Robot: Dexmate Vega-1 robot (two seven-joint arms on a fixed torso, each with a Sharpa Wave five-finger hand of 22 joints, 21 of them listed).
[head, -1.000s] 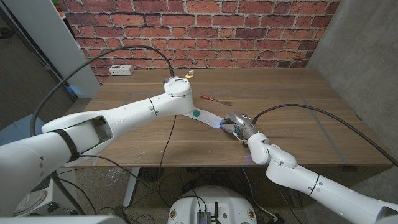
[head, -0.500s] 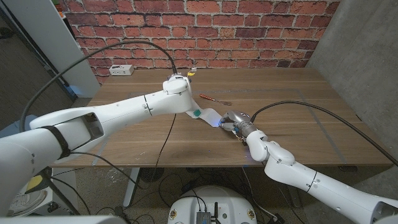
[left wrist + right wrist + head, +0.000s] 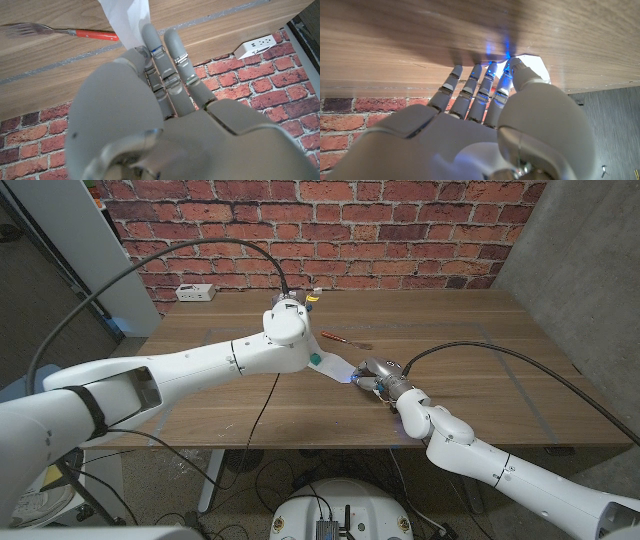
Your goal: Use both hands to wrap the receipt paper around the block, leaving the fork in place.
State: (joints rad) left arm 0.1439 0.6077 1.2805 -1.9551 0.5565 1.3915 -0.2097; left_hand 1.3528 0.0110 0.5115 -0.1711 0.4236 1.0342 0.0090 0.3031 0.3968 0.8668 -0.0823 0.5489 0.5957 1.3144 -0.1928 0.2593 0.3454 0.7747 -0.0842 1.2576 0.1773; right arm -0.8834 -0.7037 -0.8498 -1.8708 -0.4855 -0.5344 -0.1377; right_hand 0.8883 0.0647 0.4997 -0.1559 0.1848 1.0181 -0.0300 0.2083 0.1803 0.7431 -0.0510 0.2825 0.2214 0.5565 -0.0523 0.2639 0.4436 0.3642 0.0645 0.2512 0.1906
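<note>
While the left hand (image 3: 150, 100) pinches the white receipt paper strip (image 3: 338, 367) above the wooden worktop (image 3: 480, 395), the right hand (image 3: 378, 376) pinches its other end, near the red-handled metal fork (image 3: 338, 338).

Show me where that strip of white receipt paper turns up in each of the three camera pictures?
Head view: the receipt paper lies mid-table, stretched between the left hand and the right hand.
Left wrist view: it hangs at the top, just beyond the fingertips.
Right wrist view: a white patch past the fingertips.
Shared landmark: the wooden table.
</note>
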